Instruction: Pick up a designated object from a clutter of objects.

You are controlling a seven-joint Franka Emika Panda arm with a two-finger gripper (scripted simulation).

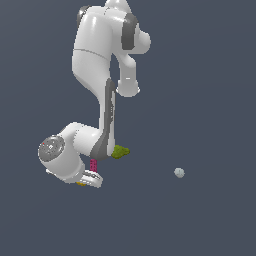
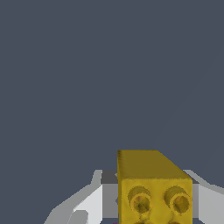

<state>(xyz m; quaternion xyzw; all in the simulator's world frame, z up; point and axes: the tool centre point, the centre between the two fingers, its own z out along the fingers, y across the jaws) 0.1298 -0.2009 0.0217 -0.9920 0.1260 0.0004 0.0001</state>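
Glossy white rounded arm with bulbous link shells, dark grey bands at joints. Grey round end cap with faint red marking, at 9 o'clock of arm's lower links. White hand housing; pale grey-white angular gripper fingers, dark grey recess behind.

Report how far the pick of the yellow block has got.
Done: the hand has reached the yellow block, which sits between its fingers in the wrist view. In hand: closing on it; whether the grip is shut cannot be told. Left: lifting it clear of the magenta brick and green blob.
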